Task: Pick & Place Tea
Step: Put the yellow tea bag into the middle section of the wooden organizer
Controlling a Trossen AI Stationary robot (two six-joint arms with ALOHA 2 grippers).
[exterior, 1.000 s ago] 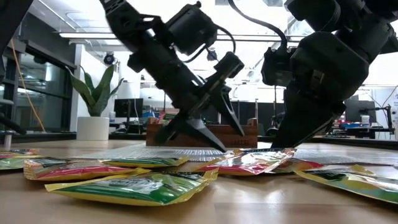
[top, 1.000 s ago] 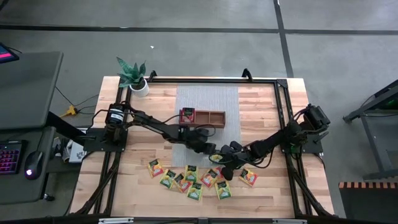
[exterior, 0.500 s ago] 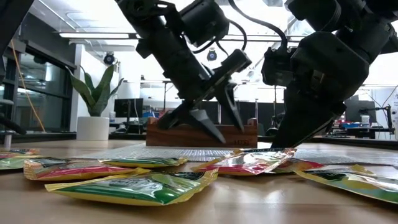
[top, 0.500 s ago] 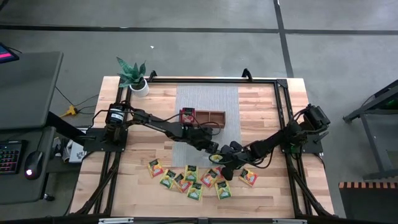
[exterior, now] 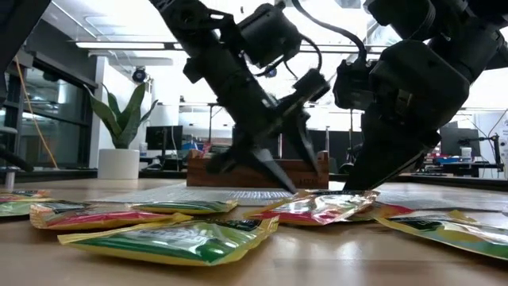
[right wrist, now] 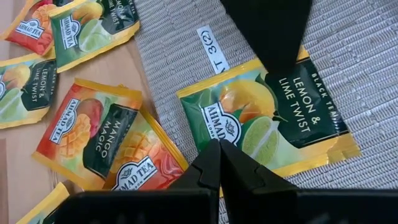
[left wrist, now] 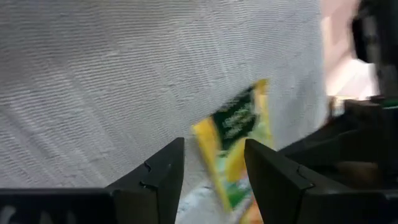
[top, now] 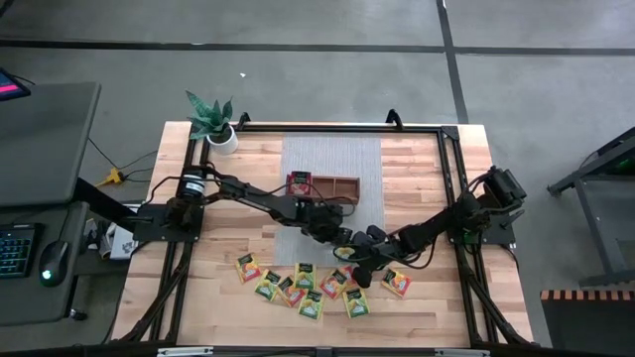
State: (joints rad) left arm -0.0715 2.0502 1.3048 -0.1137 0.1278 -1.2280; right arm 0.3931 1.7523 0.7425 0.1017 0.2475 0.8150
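Yellow-edged lemon and lime packet [right wrist: 264,115] is held by your right gripper over the grey woven mat [top: 330,159], at the mat's near edge, just above the spread of tea packets [top: 298,283] on the bare wood.

Change to note: over the last second your left gripper [top: 342,241] has slid from about 9 o'clock of that packet toward it. It first lifted, and now dips back down with its fingers [left wrist: 163,169] apart, straddling the packet's near corner in the wrist view. Nothing is between them yet. I judge this as the approach for a handover, with no left grasp yet.

Right gripper [top: 359,270] has not moved. It sits at roughly 5 o'clock of the left one, jaws pressed together, its tips pinching the edge of the same packet. It holds the packet.

Wooden tray [top: 324,186] stands at 12 o'clock on the mat, one reddish packet [top: 298,182] in its left compartment. So the task is early.

Surface: pale butcher-block table [top: 417,169] inside a black frame, potted plant [top: 213,121] at the far left corner. Room beyond: grey concrete floor, and a desk with a keyboard [top: 17,250] at 9 o'clock.
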